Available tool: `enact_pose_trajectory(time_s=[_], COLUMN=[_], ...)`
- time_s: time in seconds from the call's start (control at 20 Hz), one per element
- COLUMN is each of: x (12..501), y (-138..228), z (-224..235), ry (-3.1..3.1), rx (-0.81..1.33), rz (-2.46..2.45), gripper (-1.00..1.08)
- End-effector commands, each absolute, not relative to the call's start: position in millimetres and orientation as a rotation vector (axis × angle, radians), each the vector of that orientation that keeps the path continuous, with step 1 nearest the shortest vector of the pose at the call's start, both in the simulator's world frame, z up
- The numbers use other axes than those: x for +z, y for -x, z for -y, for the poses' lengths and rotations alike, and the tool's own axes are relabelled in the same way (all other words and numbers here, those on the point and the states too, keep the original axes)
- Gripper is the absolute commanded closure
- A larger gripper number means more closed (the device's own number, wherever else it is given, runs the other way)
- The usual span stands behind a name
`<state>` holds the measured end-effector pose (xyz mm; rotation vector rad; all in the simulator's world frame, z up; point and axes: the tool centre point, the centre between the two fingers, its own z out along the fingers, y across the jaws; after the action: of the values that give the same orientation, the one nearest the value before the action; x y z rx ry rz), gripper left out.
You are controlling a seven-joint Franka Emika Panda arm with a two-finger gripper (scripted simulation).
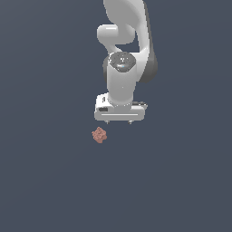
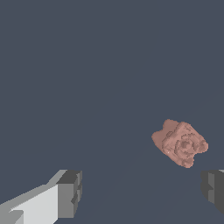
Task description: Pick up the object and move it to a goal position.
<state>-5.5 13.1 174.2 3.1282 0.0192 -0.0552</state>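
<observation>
Grey surface (image 1: 45, 181): flat, dark slate, featureless; no edge, corner or goal mark shows in either view.
Arm (image 1: 122, 59): white Franka, pointing downward at mid-scene.
Gripper (image 1: 119, 121): jaws spread wide and empty; both dark fingertips (image 2: 70, 192) show in the wrist view with a broad gap between.
Object (image 1: 99, 135): reddish-pink lumpy blob, strawberry-like, lying on the surface just beside the gripper, towards the exterior view's left; in the wrist view (image 2: 180, 143) it sits off the line between the fingertips, nearer one of them.
Step in hand: likely the approach before grasping.
Doing it well: centre the gap over the blob first, then descend straight and close gently; so small a thing could easily be nudged away.
</observation>
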Motion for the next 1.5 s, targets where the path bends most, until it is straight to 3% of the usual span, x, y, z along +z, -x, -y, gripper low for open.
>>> enact_pose_trajectory(time_s=[0.0,0.75,1.45], x=[174.2,189.1,146.0], y=[5.5,-1.6,1.8], z=[-13.1,-22.9,23.2], ry=[-3.128,-3.136,-3.117], rx=[-0.055,0.005,-0.002], rz=[-0.019,-0.071,0.452], gripper=[-0.92,-0.92,-0.92])
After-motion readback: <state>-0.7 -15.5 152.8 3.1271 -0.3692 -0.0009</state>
